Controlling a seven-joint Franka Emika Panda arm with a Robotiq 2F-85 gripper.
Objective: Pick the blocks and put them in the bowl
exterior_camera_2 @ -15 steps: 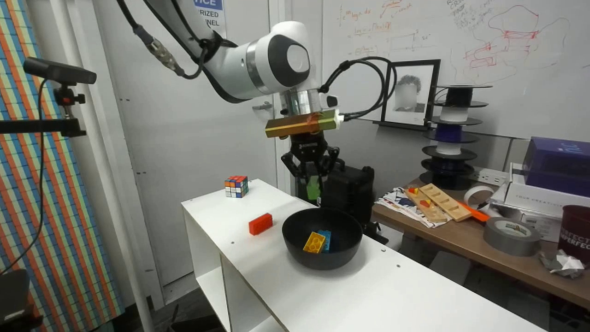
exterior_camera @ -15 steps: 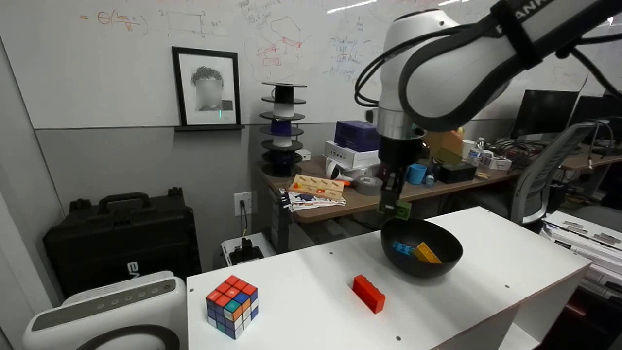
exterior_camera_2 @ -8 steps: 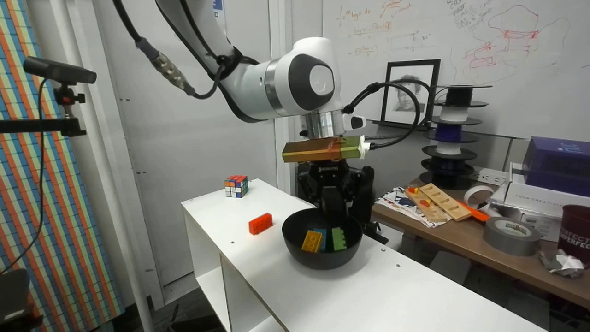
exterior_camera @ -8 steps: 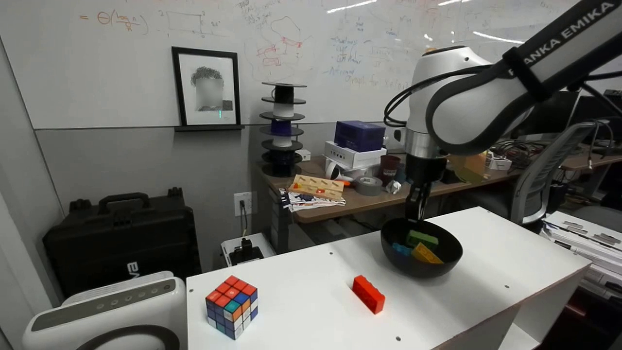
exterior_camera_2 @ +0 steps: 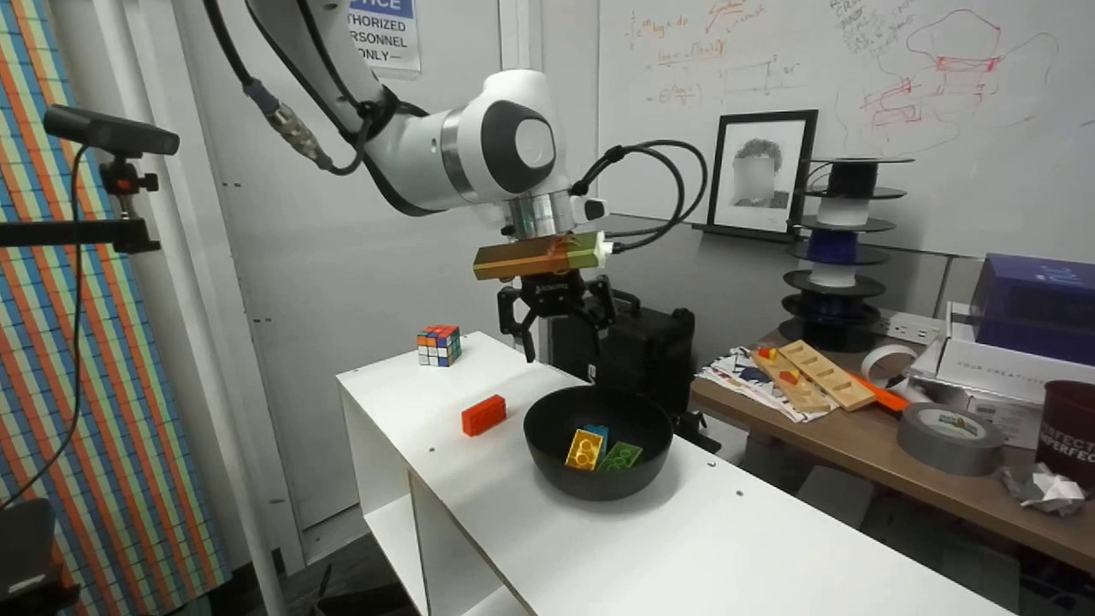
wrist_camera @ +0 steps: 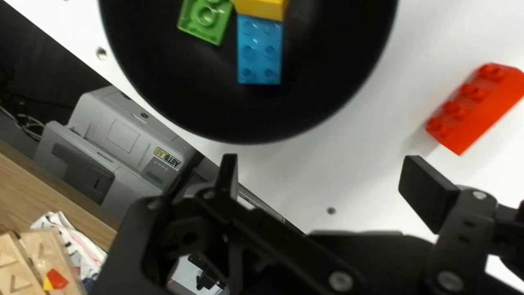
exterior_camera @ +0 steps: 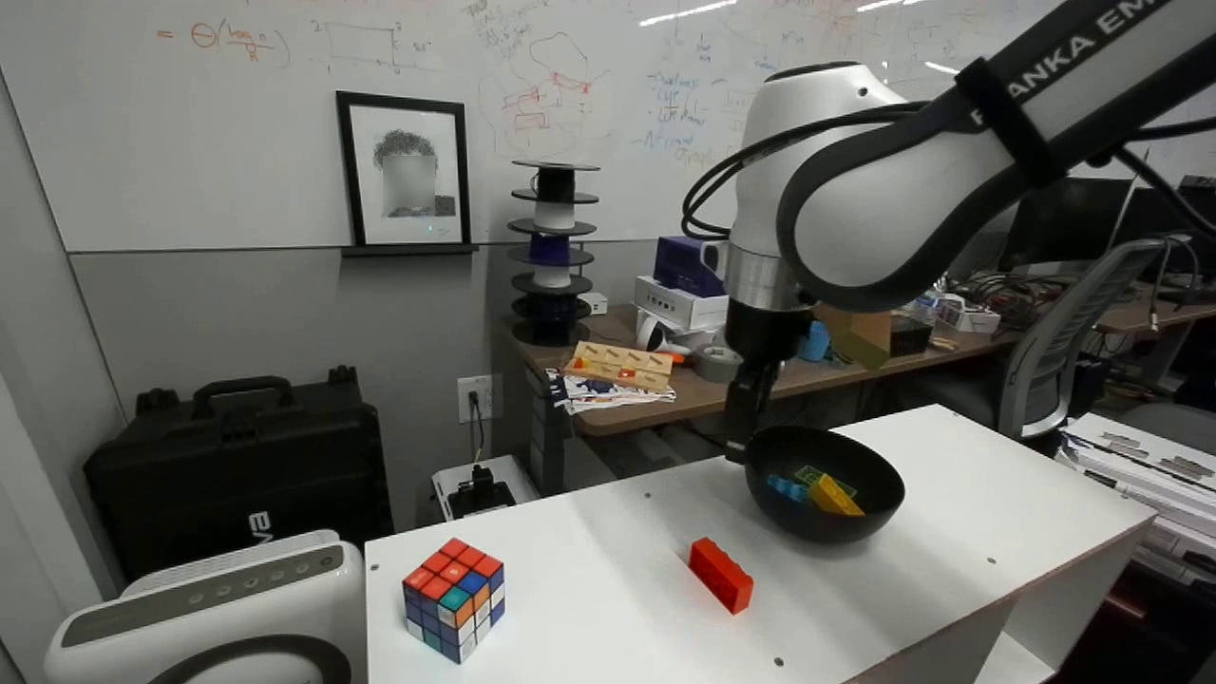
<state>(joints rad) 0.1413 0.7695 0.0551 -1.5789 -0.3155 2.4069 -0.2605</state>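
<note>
White and flat, the bench (exterior_camera_2: 727,547) carries the black bowl (exterior_camera_2: 599,486), with the yellow block (exterior_camera_2: 584,450), blue block (wrist_camera: 259,51) and green block (wrist_camera: 206,20) inside; the red block (exterior_camera_2: 484,416) lies outside, near it. With the tool (exterior_camera_2: 562,347) spread wide and empty, I'd twist it across red's narrow width before descending, gripping mid-length.

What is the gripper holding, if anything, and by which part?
Nothing: the gripper is open, its jaws empty. The green block, blue block and yellow block lie in the bowl; the red block lies outside it.
</note>
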